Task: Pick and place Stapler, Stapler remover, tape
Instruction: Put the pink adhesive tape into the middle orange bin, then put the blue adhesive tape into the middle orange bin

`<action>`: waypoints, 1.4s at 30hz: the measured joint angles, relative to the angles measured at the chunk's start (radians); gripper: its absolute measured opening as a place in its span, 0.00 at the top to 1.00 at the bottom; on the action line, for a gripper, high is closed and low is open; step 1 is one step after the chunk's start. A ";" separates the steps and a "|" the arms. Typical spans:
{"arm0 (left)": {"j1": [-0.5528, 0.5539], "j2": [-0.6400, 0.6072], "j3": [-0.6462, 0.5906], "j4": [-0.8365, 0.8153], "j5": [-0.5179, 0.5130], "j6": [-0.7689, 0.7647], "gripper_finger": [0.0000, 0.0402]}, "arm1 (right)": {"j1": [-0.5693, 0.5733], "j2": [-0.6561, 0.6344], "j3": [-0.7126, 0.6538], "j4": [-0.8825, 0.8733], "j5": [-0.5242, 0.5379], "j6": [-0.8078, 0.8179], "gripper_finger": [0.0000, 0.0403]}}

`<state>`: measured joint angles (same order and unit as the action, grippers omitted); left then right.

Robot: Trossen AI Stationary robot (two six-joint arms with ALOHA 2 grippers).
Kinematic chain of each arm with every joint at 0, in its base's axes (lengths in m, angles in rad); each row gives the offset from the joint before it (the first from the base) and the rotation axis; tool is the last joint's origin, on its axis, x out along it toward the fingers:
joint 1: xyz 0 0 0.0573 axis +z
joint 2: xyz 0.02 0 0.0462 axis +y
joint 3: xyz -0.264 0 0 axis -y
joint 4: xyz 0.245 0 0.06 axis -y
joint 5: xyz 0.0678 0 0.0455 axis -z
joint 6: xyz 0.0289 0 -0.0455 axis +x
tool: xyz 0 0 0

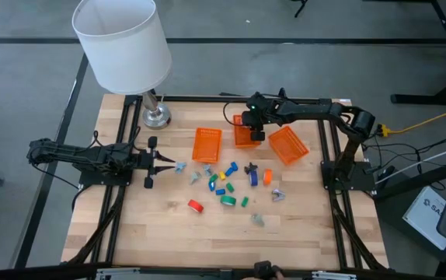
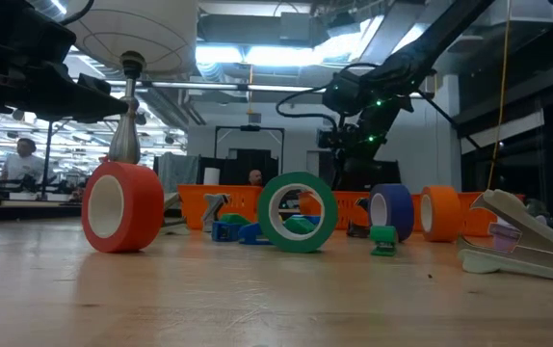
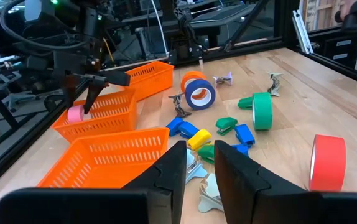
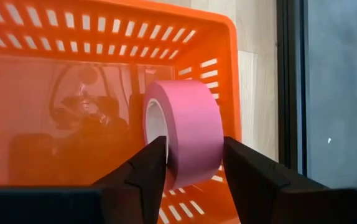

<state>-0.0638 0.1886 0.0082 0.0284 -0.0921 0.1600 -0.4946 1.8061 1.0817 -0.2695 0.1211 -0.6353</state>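
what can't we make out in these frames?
- Whether the right hand grips the pink tape or has let go: right wrist view, the fingers flank it and contact is unclear.
- Basket contents: low view, the green tape and clutter block them.

two dark jointed arms (image 1: 91, 154), black cables, a green light glowing on one wrist.
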 joint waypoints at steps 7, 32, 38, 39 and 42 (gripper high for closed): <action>0.000 0.000 0.000 -0.002 0.000 0.000 0.80 | 0.001 -0.002 0.007 0.004 0.003 0.003 0.60; 0.000 0.000 0.000 -0.002 0.000 0.000 0.81 | 0.302 -0.144 0.156 -0.246 0.211 0.239 0.60; 0.000 0.000 0.000 -0.002 0.000 0.000 0.80 | 0.469 -0.170 0.156 -0.369 0.206 0.580 0.60; 0.000 0.000 0.000 -0.002 0.000 0.000 0.80 | 0.494 -0.170 0.156 -0.384 0.198 0.632 0.60; 0.000 0.000 0.000 -0.002 0.000 0.000 0.81 | 0.572 -0.170 0.156 -0.442 0.184 0.775 0.60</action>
<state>-0.0639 0.1890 0.0082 0.0265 -0.0921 0.1600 0.0772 1.6360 1.2373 -0.7114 0.3052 0.1401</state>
